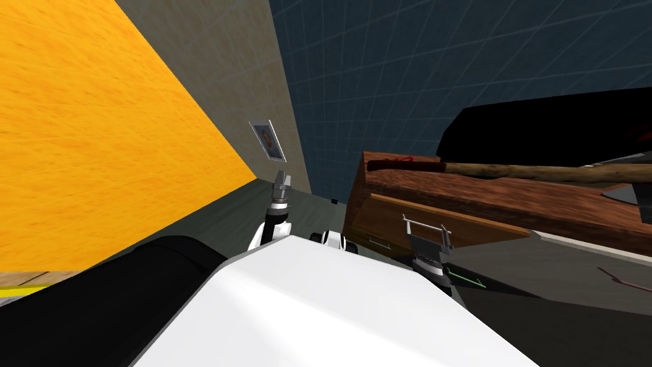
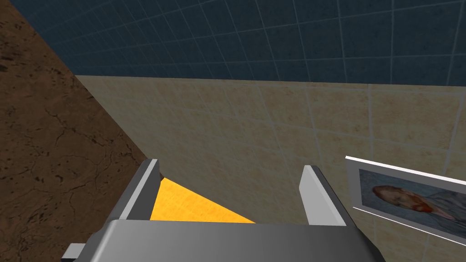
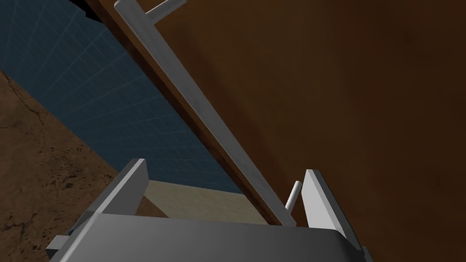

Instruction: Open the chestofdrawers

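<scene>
So the chest of drawers (image 1: 388, 210) is found just ahead on the right, in dark brown grainy wood, with a long rough stick (image 1: 541, 171) laid on top. Its handle (image 3: 205, 113), a slim grey bar on short posts, is seen between the blades of the right claw (image 3: 224, 169), which are spread wide, nothing pinched. The left claw (image 1: 283, 180) is raised, also open.

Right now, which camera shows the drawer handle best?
Right wrist view: the handle runs close up through the open right hand. Head view: that hand, small, at the chest of drawers. Left wrist view faces elsewhere.
</scene>
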Controlling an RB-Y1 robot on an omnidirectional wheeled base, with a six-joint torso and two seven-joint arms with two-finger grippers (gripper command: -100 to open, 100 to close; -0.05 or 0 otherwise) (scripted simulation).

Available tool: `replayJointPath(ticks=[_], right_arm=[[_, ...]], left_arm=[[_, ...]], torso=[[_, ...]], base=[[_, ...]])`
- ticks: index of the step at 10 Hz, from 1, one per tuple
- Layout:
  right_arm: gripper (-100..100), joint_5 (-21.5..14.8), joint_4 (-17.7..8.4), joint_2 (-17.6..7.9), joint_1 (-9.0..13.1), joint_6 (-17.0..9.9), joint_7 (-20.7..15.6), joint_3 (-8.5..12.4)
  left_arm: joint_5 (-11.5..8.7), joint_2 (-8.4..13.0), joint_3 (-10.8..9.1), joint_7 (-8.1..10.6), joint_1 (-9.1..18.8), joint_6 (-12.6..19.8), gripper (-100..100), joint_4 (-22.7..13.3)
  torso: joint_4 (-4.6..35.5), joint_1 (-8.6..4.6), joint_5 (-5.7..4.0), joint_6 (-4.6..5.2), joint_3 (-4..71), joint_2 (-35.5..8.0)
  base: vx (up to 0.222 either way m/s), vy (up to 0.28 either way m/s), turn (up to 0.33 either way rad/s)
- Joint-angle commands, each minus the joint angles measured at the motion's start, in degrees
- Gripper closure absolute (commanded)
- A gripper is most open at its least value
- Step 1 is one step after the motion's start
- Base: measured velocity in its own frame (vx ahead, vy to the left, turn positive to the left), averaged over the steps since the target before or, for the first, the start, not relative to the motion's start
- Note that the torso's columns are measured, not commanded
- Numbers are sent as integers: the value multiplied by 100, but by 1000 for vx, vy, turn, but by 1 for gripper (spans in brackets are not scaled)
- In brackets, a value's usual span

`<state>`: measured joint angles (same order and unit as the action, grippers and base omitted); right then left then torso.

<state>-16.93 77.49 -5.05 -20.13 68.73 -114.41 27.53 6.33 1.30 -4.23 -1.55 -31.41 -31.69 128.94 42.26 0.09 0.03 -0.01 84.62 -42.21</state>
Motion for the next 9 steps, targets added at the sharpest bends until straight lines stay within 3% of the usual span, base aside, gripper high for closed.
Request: replayJointPath(ticks=[1, 9], right_arm=[[-100, -67, 169, -229, -153, -304, 91, 90], [-100, -251, 565, -299, -540, -1135, 332, 357]], left_arm=[[0, 0, 0, 0, 0, 0, 0, 0], [0, 0, 0, 0, 0, 0, 0, 0]], torso=[[2, -6, -2, 1, -4, -6], [2, -11, -4, 0, -3, -5]], base=[[14, 92, -9], [16, 97, -8]])
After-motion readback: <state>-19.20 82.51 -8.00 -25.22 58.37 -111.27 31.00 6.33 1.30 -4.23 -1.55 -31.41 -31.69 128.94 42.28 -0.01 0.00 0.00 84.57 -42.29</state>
